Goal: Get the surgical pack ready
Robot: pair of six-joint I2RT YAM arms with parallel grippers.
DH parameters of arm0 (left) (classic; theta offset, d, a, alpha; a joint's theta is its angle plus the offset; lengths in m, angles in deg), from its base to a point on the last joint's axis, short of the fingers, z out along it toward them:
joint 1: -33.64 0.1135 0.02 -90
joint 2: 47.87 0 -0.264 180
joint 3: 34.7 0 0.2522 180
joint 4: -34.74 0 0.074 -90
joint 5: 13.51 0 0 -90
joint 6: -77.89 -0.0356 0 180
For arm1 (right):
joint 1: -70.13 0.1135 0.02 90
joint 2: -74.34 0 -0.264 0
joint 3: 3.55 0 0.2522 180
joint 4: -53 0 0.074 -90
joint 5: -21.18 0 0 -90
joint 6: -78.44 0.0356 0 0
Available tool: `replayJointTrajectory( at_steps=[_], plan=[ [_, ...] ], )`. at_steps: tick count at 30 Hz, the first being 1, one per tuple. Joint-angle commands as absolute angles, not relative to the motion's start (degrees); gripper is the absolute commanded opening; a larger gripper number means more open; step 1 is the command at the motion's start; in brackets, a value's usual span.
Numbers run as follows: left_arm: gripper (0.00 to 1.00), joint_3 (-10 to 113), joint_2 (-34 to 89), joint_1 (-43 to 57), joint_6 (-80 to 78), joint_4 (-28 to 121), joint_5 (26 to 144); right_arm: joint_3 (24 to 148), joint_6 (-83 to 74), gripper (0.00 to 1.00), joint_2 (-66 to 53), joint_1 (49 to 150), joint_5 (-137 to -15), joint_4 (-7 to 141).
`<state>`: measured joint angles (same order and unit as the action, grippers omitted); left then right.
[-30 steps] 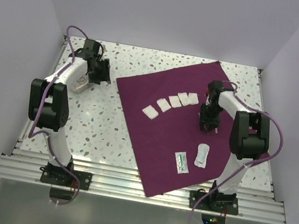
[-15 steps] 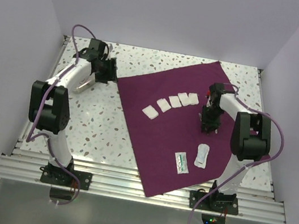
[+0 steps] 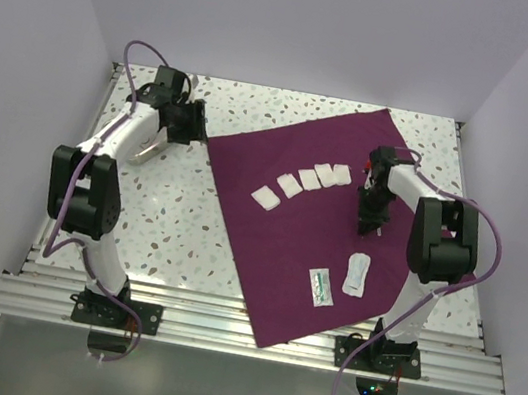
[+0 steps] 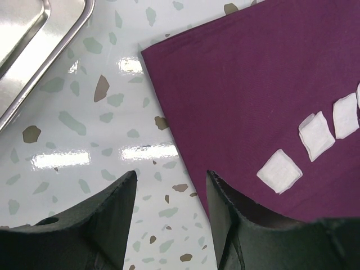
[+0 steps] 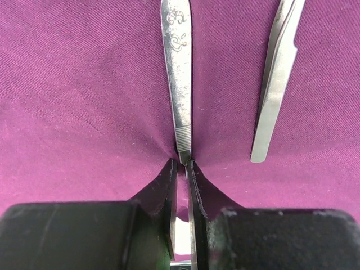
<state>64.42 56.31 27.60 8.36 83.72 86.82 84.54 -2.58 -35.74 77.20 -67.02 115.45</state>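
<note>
The surgical pack point(image 3: 288, 237) is a maroon cloth spread flat over the right half of the table, also seen in the wrist views point(image 4: 270, 84) point(image 5: 84, 84). On it lies a row of white gauze squares point(image 3: 302, 182) point(image 4: 279, 171). My right gripper point(image 3: 369, 223) point(image 5: 180, 163) points down at the cloth's right side. Its jaws are pinched on the ribbed end of a metal forceps point(image 5: 177, 67), and the cloth puckers there. A second metal instrument point(image 5: 275, 84) lies just right of it. My left gripper point(image 3: 190, 124) point(image 4: 171, 174) is open and empty over the cloth's left edge.
Two white packets point(image 3: 358, 274) point(image 3: 322, 286) lie on the cloth's near part. A steel tray point(image 3: 146, 147) point(image 4: 34, 50) sits on the speckled table at the far left, beside the left arm. Walls close in the table at the left, right and back.
The right gripper's jaws have closed onto the forceps end. The left gripper has moved right, toward the cloth's far-left corner, staying open.
</note>
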Motion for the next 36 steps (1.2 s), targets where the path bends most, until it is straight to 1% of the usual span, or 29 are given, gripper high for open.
replayJointTrajectory(
  at_steps=[1, 2, 3, 7, 9, 19, 29, 36],
  plan=[
    [0.56, 63.70, 52.85, 27.31, 9.07, 82.07, 87.74, 86.06, -1.54, 0.12, -35.52, 76.98, -66.81, 117.56],
    [0.56, 63.52, 52.85, 27.31, 9.16, 81.98, 87.92, 86.67, -1.45, 0.14, -35.43, 77.07, -66.45, 117.91],
    [0.56, 63.43, 52.85, 27.31, 9.25, 81.90, 87.92, 87.03, -1.53, 0.20, -35.35, 77.07, -66.45, 118.27],
    [0.56, 63.43, 52.76, 26.96, 9.34, 81.81, 88.09, 89.57, -1.45, 0.32, -34.56, 76.98, -66.36, 119.24],
    [0.56, 63.43, 52.68, 26.79, 9.43, 81.72, 88.09, 91.32, -1.53, 0.34, -34.64, 76.98, -66.36, 119.94],
    [0.56, 63.43, 53.55, 26.61, 9.34, 81.63, 88.88, 95.29, -1.45, 0.35, -39.39, 76.98, -65.05, 118.36],
    [0.56, 62.90, 53.99, 26.61, 9.08, 81.37, 89.50, 100.47, -1.89, 0.29, -43.52, 77.07, -63.55, 117.92],
    [0.56, 62.90, 54.34, 26.61, 8.90, 81.28, 89.76, 103.46, -1.71, 0.29, -45.27, 76.98, -63.20, 118.53]
  ],
)
